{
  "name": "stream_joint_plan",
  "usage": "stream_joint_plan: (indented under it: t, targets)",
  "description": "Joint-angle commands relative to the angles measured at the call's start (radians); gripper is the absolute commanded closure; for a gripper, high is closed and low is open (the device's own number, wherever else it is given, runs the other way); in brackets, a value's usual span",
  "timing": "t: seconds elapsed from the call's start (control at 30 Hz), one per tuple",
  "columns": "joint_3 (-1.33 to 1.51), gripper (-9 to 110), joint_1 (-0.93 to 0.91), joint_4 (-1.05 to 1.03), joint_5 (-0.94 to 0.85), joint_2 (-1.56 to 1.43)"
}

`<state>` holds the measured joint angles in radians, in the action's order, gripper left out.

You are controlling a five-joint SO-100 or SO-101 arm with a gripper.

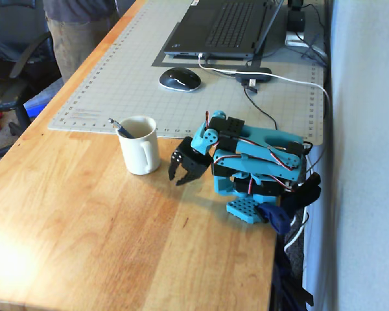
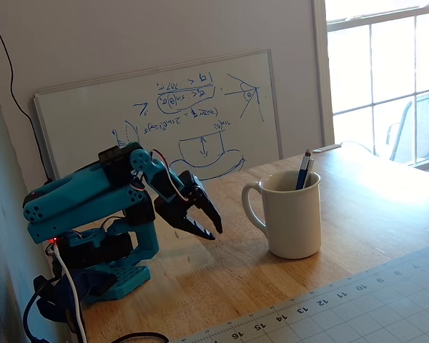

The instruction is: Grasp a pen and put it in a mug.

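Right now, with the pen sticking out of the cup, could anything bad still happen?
Maybe two things. The pen only leans on the rim of the mug, with its top poking out, so a bump could probably tip it out. The gripper hangs empty beside the mug's handle, so a careless swing might knock the mug over. The mug does stand well away from the table edges, so falling off looks unlikely.

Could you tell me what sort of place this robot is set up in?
Most likely a home office or hobby workspace: a wooden desk carries a laptop, a mouse and a gridded cutting mat, a whiteboard with sketches leans against the wall, and a window looks outdoors.
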<state>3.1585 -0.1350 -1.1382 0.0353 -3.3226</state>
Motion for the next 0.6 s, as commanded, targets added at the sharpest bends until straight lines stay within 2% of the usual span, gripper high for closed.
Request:
stream_joint_plan:
  t: [0.0,0.57]
  targets:
    - [-0.017,96,0.003,-0.021,-0.003,-0.029]
    - [-0.018,96,-0.005,-0.021,-0.005,-0.028]
